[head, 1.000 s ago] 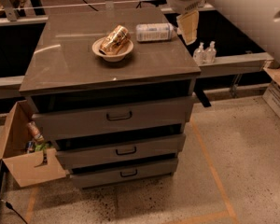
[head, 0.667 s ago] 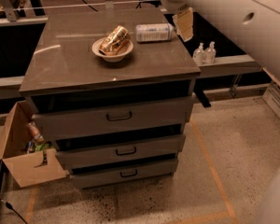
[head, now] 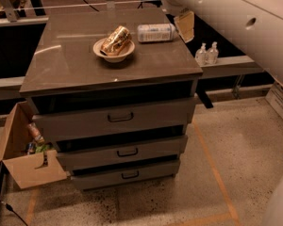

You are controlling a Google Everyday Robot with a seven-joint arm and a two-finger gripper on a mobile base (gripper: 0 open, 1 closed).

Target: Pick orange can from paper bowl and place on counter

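The orange can (head: 116, 39) lies on its side in the paper bowl (head: 110, 55), which stands near the middle of the counter (head: 75, 67). My gripper (head: 185, 25) hangs from the white arm over the counter's back right corner. It is to the right of the can, beyond a clear plastic bottle (head: 155, 32) that lies on its side, and it holds nothing that I can see.
The cabinet has three drawers with black handles (head: 120, 117). An open cardboard box (head: 23, 154) with items stands on the floor at the left. Two small bottles (head: 206, 54) stand on a ledge to the right. My white arm (head: 245, 22) fills the top right.
The arm has swung further into the top right and the gripper has shifted slightly left. The can, bowl and bottle have not moved.
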